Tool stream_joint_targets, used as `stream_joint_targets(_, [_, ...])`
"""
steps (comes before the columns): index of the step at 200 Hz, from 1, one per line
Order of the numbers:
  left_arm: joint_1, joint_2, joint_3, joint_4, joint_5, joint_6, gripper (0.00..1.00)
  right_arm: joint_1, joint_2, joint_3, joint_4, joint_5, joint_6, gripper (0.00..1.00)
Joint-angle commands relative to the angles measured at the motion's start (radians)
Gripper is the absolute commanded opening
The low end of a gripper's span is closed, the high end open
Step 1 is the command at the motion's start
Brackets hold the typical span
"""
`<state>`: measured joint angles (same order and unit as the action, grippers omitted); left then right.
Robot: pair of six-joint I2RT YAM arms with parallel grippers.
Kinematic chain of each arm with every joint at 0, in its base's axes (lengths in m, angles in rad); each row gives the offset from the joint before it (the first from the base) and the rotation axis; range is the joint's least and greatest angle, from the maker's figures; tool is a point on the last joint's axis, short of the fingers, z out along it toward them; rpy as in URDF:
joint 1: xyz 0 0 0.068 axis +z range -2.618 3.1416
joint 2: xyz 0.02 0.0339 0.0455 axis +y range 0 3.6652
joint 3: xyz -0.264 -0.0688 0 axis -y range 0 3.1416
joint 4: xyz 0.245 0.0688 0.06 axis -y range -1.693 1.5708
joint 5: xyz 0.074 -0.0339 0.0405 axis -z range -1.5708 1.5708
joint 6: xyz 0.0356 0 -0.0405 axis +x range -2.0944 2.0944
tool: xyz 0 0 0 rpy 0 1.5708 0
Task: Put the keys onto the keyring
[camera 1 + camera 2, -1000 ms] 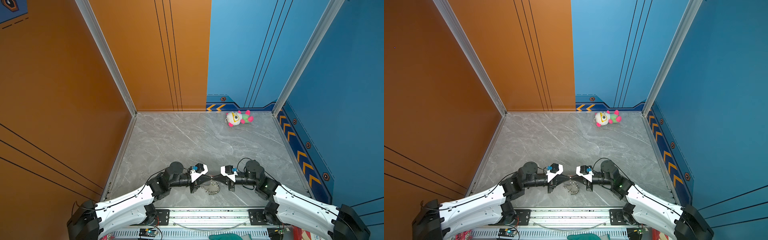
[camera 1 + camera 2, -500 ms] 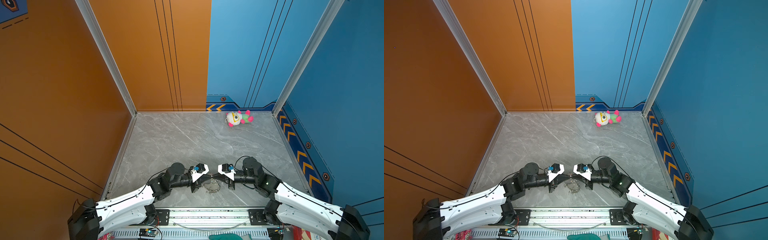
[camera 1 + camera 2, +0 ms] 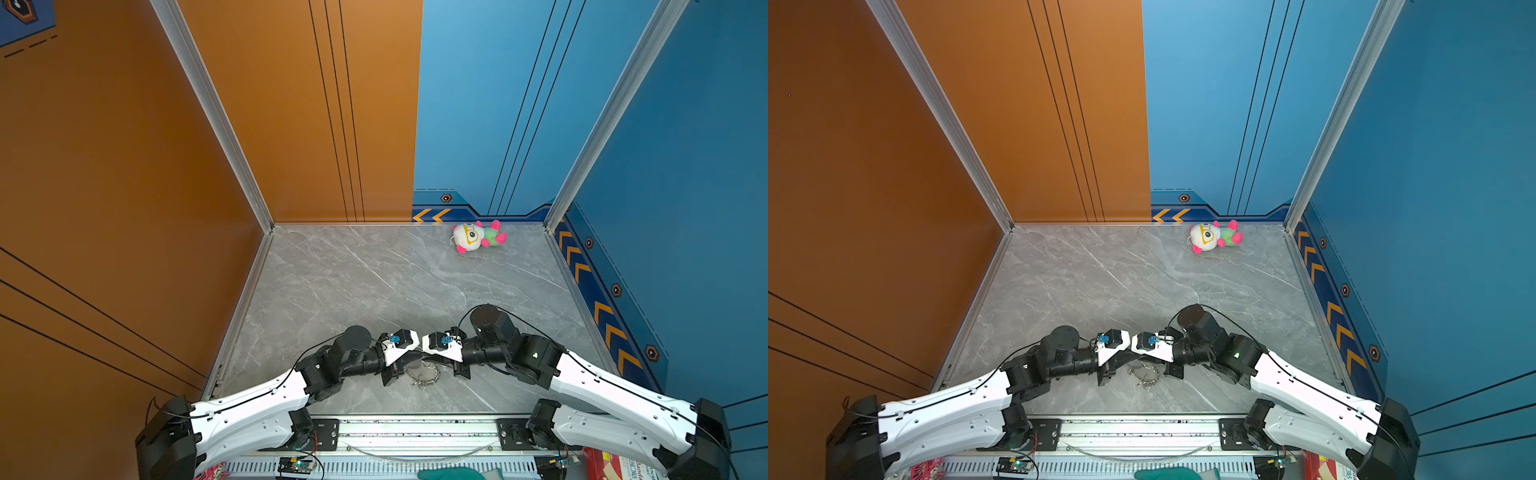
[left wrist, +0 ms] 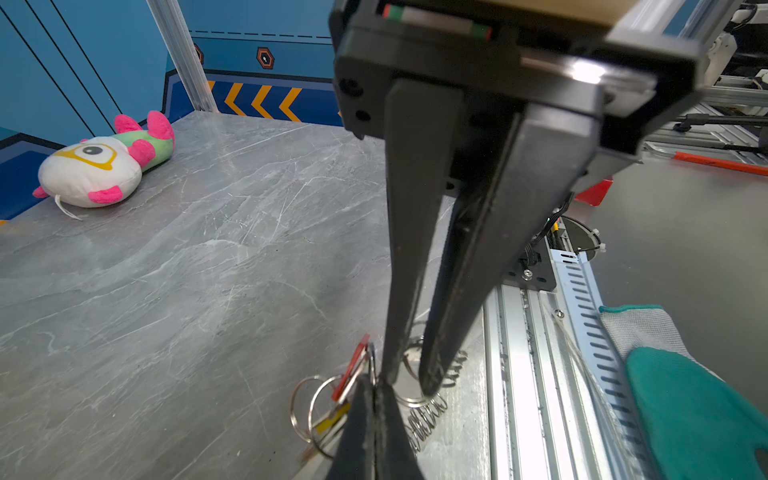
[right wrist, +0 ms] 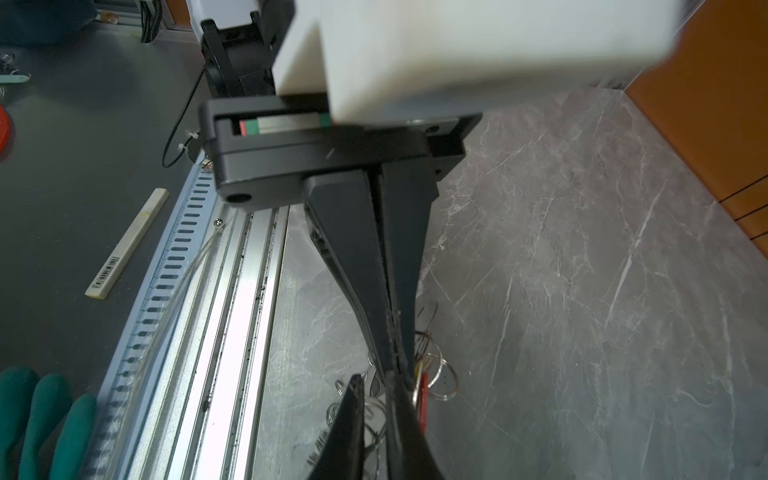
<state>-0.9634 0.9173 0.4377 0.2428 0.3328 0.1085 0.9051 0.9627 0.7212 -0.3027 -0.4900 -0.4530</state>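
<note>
Closer than a second ago, the right gripper (image 4: 409, 380) now meets the left gripper (image 5: 400, 368) tip to tip above the front edge of the table (image 3: 353, 291). Nearest, a green glove (image 4: 685, 415) is cut off by the frame. Right fingers (image 4: 411, 228) stand slightly apart; left fingers (image 5: 349, 249) pinch the wire rings of the red and yellow keys (image 4: 352, 368), too small to make out in both top views. Beneath lies the keyring (image 3: 426, 376), half hidden by the fingers. Far back rests a plush toy (image 3: 478, 237).

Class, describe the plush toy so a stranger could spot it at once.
Find the grey marble table, then its far edge below the blue wall. The plush toy lies there alone: white face, yellow-ringed eye, green body, pink fins.
</note>
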Motion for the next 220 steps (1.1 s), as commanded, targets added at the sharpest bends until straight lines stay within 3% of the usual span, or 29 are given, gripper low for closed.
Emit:
stream_joint_targets(1, [-0.013, -0.014, -0.013, -0.049, -0.011, 0.008, 0.0, 0.007, -0.028, 0.032, -0.106, 0.056, -0.029, 0.16])
stream_joint_targets(80, [-0.015, -0.007, -0.007, -0.042, 0.022, 0.012, 0.0, 0.006, 0.01, 0.141, -0.23, 0.103, -0.116, 0.21])
stream_joint_targets(220, [-0.016, -0.013, -0.013, -0.032, 0.041, 0.006, 0.0, 0.008, 0.102, 0.151, -0.206, 0.071, -0.147, 0.18])
